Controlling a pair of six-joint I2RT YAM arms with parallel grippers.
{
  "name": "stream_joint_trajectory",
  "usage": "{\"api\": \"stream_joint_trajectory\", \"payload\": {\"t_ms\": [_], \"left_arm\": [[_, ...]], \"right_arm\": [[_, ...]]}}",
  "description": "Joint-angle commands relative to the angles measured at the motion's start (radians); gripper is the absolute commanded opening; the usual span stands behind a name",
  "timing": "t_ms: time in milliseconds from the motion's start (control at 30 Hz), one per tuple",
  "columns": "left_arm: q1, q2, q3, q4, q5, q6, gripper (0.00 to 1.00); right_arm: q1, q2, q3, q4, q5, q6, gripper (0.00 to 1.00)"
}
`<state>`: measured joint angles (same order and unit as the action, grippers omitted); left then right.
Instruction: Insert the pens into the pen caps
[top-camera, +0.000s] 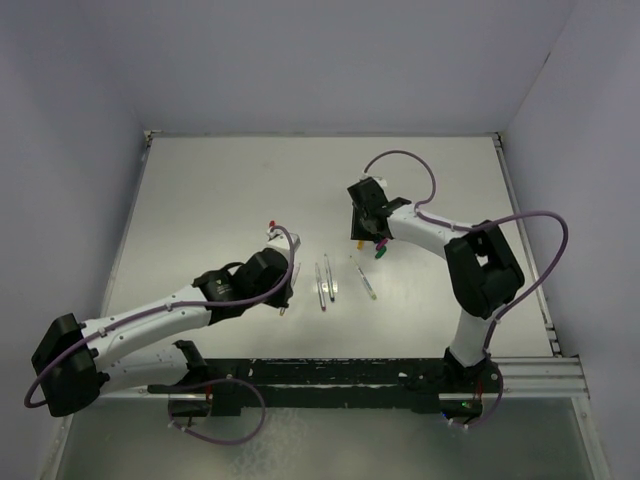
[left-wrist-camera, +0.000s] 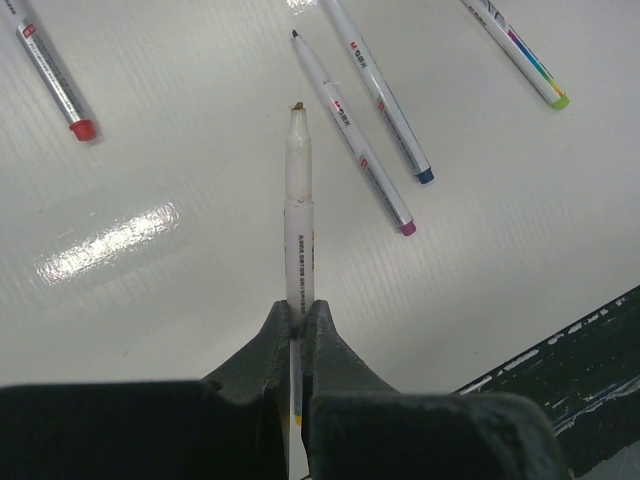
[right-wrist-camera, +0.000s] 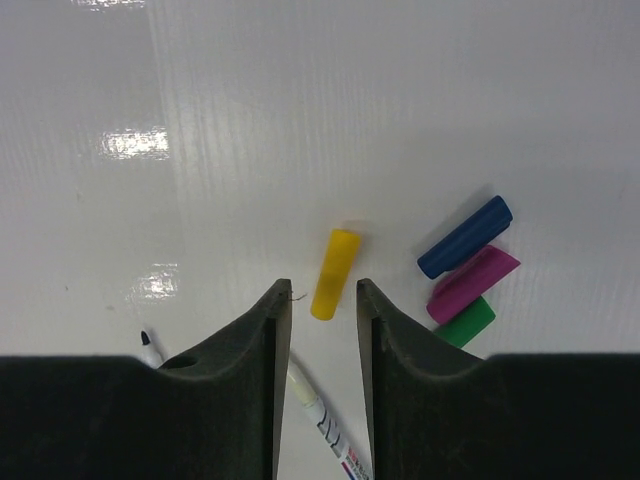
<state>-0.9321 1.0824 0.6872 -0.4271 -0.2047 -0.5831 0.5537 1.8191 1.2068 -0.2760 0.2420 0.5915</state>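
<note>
Right wrist view gives us the relation that matters. The stubby yellow plastic cap (right-wrist-camera: 335, 272) lies flat on the glossy white table (right-wrist-camera: 200, 80), directly ahead of the right gripper (right-wrist-camera: 322, 286), with its near end just reaching the gap between the two dark fingers. Its long axis runs nearly along the gripper's forward line and leans a little to the right at the far end, so the jaws would close across its short width. That gripper stands partly open, still opening, and holds nothing. To the right of the yellow one, apart from it, the blue cap (right-wrist-camera: 465, 237), the magenta-purple cap (right-wrist-camera: 472, 283) and the green cap (right-wrist-camera: 465, 322) sit bunched side by side.

On the left wrist view, the left gripper (left-wrist-camera: 298, 312) is clamped tight on a thin pale grey-white pen (left-wrist-camera: 299, 200), gripped towards its rear, where a trace of yellow shows between the fingers. The bare nib points away from the wrist. Loose beyond it lie the red-ended pen (left-wrist-camera: 50, 70), purple-ended pen (left-wrist-camera: 355, 150), blue-ended pen (left-wrist-camera: 380, 95) and green-ended pen (left-wrist-camera: 520, 55).

From above, the right arm is plainly the nearer one to the caps. We judge the next move to be a short advance and close on the yellow cap. A finger nudging it could send it rolling.
</note>
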Motion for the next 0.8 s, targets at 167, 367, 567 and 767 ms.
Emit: {"api": "stream_joint_trajectory", "payload": {"t_ms": [167, 367, 567, 767], "left_arm": [[-0.007, 0.009, -0.015, 0.057, 0.024, -0.006, 0.00], [-0.007, 0.016, -0.018, 0.066, 0.030, -0.006, 0.00], [-0.007, 0.017, -0.025, 0.066, 0.028, -0.008, 0.00], [-0.007, 0.023, -0.028, 0.070, 0.025, -0.011, 0.00]], "right_arm": [[-0.003, 0.019, 0.036, -0.016, 0.057, 0.021, 0.40], [-0.005, 0.046, 0.039, -0.001, 0.046, 0.027, 0.40], [-0.010, 0.063, 0.049, 0.006, 0.037, 0.036, 0.39], [-0.014, 0.075, 0.047, 0.011, 0.019, 0.045, 0.39]]}}
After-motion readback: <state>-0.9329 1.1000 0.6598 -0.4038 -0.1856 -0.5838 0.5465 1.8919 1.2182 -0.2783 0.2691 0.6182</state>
